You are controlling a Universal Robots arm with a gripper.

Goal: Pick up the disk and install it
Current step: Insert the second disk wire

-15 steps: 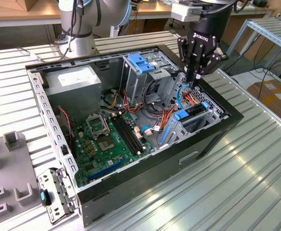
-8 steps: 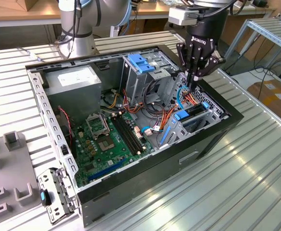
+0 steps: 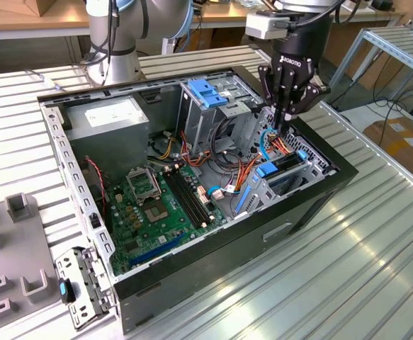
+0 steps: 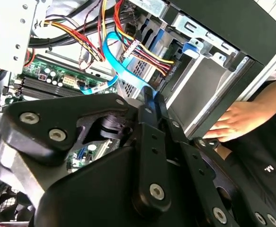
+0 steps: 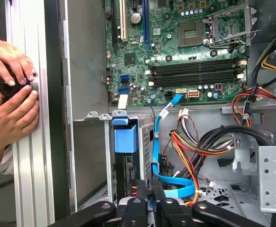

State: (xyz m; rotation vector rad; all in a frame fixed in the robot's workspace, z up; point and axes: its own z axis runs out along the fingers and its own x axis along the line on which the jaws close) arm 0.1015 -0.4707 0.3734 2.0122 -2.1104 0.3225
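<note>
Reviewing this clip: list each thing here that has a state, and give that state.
computer case: side panel off, interior open upward.
gripper: lowered into the case beside the drive bay, fingers closed together.
processor socket: empty.
blue data cable: loose, curling through the case.
hands: holding a small black object at the table edge.
</note>
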